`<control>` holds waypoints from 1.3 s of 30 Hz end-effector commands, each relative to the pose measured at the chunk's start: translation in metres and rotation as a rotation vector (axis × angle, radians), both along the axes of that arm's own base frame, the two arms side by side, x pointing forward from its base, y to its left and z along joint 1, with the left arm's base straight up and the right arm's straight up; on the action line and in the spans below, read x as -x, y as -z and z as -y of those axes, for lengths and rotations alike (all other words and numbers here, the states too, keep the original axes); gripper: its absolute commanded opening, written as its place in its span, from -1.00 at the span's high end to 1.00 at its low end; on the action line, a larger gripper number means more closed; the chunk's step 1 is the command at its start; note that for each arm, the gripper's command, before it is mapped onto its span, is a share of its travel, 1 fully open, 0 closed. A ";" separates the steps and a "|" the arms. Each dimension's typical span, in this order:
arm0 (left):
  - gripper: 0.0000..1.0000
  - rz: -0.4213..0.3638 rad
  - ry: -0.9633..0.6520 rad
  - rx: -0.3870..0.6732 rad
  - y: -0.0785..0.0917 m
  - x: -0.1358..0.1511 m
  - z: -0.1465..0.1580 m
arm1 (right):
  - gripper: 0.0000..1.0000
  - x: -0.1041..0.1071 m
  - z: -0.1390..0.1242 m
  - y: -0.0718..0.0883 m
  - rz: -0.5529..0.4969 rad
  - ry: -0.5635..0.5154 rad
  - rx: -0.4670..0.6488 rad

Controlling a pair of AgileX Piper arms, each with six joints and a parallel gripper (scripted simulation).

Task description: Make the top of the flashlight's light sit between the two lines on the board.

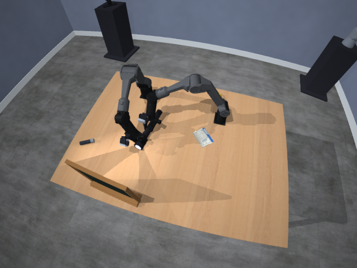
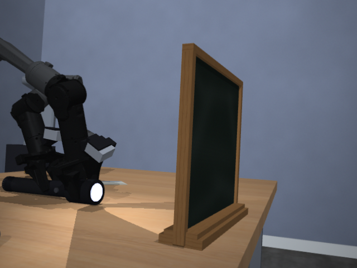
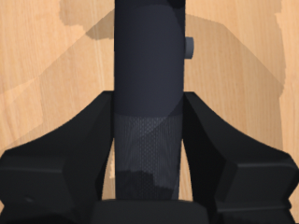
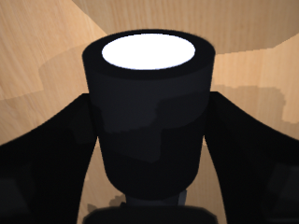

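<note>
A black flashlight lies along the table, its white lens lit and pointing toward the board side. My left gripper is shut on its body, behind the side button. My right gripper is shut on its wide head, with a finger against each side. The board stands upright in its wooden base near the table edge. Light falls on the table between flashlight and board. The board face toward the flashlight is hidden, and no lines or light top are visible.
A small dark cylinder with a grey end lies near the table's left edge in the top view. A flat white and blue card lies right of the flashlight. The two arms stand close together, their wrists side by side over the flashlight.
</note>
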State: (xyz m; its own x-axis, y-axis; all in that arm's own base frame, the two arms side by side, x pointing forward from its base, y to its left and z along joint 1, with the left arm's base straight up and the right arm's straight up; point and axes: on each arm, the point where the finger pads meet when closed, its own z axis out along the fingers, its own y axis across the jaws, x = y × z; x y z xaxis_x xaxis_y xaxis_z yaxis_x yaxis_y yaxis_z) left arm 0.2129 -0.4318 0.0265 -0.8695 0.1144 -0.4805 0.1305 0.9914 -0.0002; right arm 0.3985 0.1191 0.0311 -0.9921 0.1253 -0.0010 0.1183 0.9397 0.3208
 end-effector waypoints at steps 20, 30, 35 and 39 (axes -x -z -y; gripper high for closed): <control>0.25 0.000 -0.002 0.001 -0.001 0.000 0.000 | -1.00 0.001 -0.004 0.002 0.016 -0.006 -0.120; 0.25 0.000 -0.002 0.001 -0.001 0.000 0.000 | -1.00 0.002 0.000 -0.007 0.015 -0.006 -0.121; 0.25 0.000 -0.002 0.001 -0.001 0.000 0.000 | -1.00 0.003 0.007 -0.022 0.014 -0.006 -0.121; 0.25 0.000 -0.002 0.001 -0.001 0.000 0.000 | -1.00 0.004 0.012 -0.033 0.011 -0.007 -0.121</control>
State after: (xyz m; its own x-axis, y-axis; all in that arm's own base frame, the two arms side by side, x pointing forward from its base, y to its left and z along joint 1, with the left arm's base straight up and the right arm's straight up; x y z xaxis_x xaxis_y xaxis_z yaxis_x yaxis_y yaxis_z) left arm 0.2133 -0.4313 0.0265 -0.8699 0.1127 -0.4802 0.1283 0.9917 0.0003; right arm 0.3946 0.1085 0.0598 -0.9929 0.1189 0.0038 0.1088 0.8950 0.4326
